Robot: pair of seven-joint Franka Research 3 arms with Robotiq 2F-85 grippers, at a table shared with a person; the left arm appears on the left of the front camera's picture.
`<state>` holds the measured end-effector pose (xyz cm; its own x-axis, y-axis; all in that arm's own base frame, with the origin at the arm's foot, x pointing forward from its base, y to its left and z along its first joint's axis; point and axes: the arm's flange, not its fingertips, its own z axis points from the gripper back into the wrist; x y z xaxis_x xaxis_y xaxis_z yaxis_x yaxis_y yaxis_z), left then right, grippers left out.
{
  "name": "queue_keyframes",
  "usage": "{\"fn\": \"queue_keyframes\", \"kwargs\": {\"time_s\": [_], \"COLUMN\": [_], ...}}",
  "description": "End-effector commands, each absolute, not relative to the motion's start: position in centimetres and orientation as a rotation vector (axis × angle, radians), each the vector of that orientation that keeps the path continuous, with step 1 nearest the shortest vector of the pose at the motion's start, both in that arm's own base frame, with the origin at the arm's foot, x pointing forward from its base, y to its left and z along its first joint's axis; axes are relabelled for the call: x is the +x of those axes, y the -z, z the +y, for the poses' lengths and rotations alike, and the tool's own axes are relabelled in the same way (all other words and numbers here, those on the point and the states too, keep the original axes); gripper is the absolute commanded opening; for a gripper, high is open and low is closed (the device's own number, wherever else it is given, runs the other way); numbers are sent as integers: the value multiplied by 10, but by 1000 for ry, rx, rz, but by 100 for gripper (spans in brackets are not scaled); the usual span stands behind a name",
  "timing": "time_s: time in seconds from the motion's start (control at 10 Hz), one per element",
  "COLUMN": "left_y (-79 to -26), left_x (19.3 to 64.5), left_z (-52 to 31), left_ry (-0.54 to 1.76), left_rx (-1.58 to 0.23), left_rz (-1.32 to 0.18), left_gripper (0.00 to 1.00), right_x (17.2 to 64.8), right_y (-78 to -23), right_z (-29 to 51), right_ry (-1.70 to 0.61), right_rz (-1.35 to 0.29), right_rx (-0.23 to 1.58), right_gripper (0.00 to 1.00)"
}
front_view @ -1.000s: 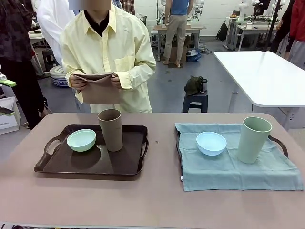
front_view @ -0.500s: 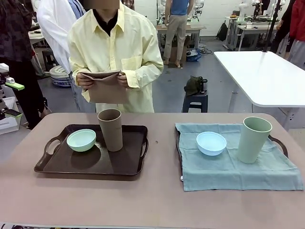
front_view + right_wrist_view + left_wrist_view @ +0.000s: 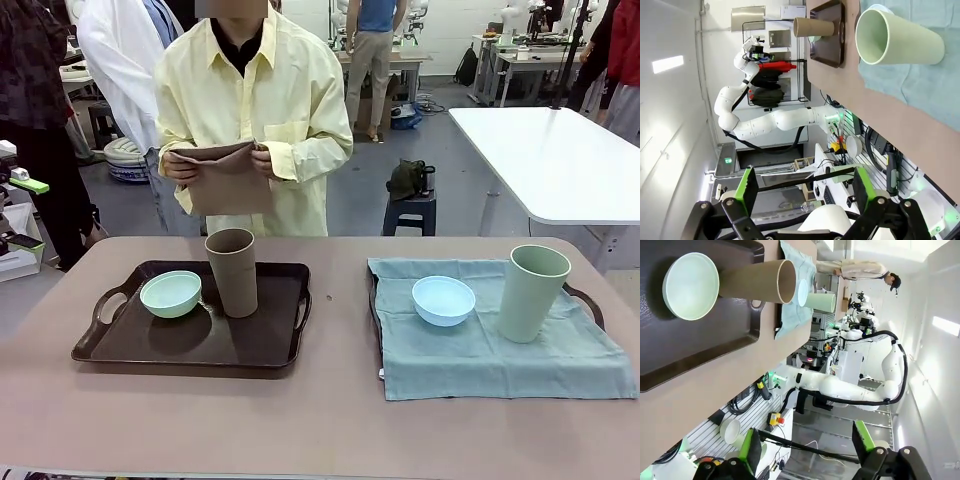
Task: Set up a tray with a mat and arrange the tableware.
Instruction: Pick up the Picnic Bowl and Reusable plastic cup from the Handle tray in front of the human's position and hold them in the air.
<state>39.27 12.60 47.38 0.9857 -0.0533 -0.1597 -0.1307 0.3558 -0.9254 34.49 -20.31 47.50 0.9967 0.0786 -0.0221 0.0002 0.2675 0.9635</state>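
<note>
**One tray dressed, the other short of its mat**

On the dark tray (image 3: pixel 130 345) the mint bowl (image 3: pixel 171 293) and brown cup (image 3: pixel 232 271) stood close together, straight on the bare plastic. Behind the tray, a person (image 3: pixel 250 90) held a folded brown cloth (image 3: pixel 228 178) at chest height, probably the mat meant for it. To the tray's right, well apart, a teal mat (image 3: pixel 480 360) carried the blue bowl (image 3: pixel 443 299) and pale green cup (image 3: pixel 533 292), which looked like the finished layout. The second tray (image 3: pixel 590 300) under that mat showed little more than a handle and one edge. The left gripper (image 3: pixel 805 450) and right gripper (image 3: pixel 805 192) both hung clear of the table (image 3: pixel 330 430), fingers spread with nothing between them. How large the cloth was could not be told while it was folded.
</note>
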Motion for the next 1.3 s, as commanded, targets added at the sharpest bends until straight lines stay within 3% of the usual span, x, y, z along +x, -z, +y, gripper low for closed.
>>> {"fn": "queue_keyframes", "kwargs": {"time_s": [0.0, 0.7, 0.9, 1.2], "left_y": [-476, -474, -504, -550], "left_x": [391, 393, 387, 385], "left_z": [127, 126, 102, 70], "left_ry": [-47, -50, -22, 24], "left_rx": [-1221, -1208, -922, -671], "left_rz": [174, 173, 85, 70], "left_gripper": [97, 97, 97, 97], "right_x": [344, 345, 345, 369], "right_y": [-475, -475, -516, -562], "right_z": [-204, -203, -168, -80], "right_ry": [-55, -53, -150, -342], "right_rz": [70, 71, -54, -133], "right_rx": [1306, 1300, 1115, 905], "right_gripper": [100, 100, 100, 100]}}
